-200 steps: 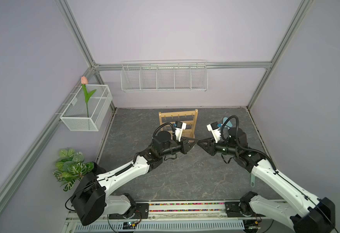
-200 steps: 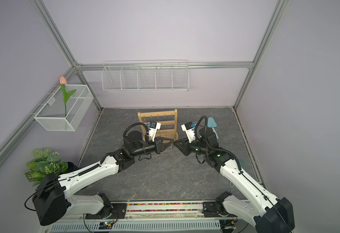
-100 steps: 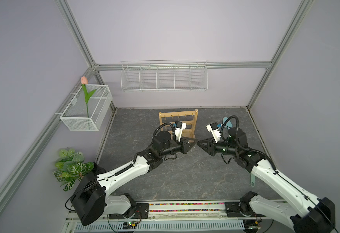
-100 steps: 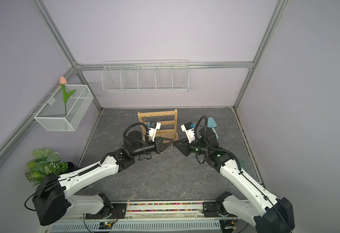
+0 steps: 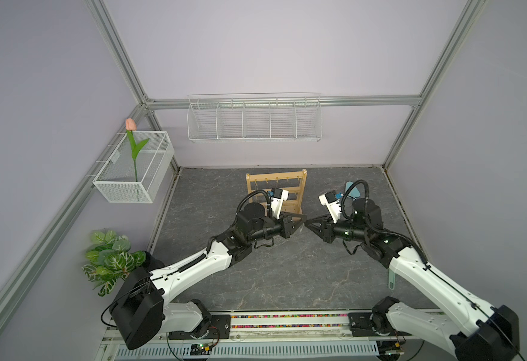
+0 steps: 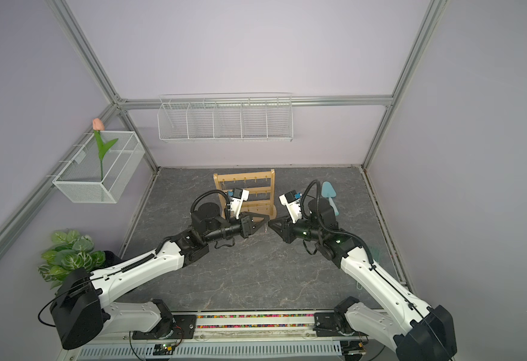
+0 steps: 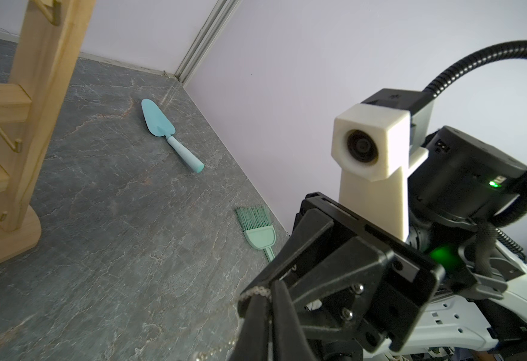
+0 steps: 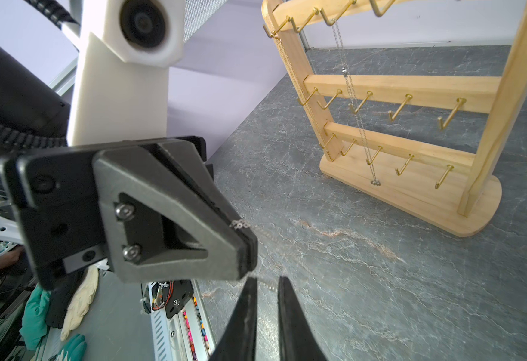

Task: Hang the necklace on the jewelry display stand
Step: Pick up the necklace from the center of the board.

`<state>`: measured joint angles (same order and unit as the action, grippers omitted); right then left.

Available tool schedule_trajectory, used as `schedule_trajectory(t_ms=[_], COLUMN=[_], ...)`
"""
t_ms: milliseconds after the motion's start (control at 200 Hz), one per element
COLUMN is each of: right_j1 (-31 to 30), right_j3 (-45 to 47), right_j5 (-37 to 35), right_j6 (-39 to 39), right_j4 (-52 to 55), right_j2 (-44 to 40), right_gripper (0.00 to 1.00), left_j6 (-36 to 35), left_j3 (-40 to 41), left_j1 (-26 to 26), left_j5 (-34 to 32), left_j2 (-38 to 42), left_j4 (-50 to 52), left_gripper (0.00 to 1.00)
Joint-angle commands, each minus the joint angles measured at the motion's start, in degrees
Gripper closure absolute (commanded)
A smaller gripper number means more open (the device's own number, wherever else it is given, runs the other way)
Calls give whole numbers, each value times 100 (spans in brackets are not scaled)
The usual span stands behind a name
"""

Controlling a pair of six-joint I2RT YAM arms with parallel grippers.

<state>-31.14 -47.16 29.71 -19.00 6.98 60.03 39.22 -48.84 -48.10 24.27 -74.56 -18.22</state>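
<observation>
The necklace (image 7: 254,292) is a thin silver chain pinched in my left gripper (image 7: 268,292), which is shut on it; a short loop sticks out above the tips (image 8: 240,224). My right gripper (image 8: 267,281) faces the left one tip to tip in both top views (image 5: 306,222) (image 6: 270,222). Its jaws stand a narrow gap apart, and the chain (image 8: 269,284) crosses that gap. The jewelry display stand (image 5: 276,178) (image 6: 243,175) (image 8: 403,90) stands upright just behind the left gripper (image 5: 302,221).
A gold chain (image 8: 290,62) and a silver chain (image 8: 353,93) hang on the stand. A teal trowel (image 7: 159,122) (image 6: 329,190) and a green brush (image 7: 257,231) lie by the right wall. A white wire basket (image 5: 254,120) hangs on the back wall, a mesh basket (image 5: 134,184) and plant (image 5: 109,259) at the left.
The right gripper's jaws have narrowed a little around the chain. Both arms stay nearly where they were, tips together in front of the stand.
</observation>
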Motion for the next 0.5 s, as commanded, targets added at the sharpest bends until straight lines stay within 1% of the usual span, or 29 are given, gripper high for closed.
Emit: schedule_trajectory(t_ms=[0, 495], right_j1=[-64, -76], right_j3=[101, 129], right_j5=[148, -36], right_j6=[138, 143], right_j4=[-132, -175], right_j2=[26, 26], right_gripper=[84, 85], left_j6=[95, 107], left_j3=[-38, -56], left_j1=[29, 34], left_j5=[61, 121], left_j2=[21, 30], left_j4=[-173, -165], left_gripper=[91, 91])
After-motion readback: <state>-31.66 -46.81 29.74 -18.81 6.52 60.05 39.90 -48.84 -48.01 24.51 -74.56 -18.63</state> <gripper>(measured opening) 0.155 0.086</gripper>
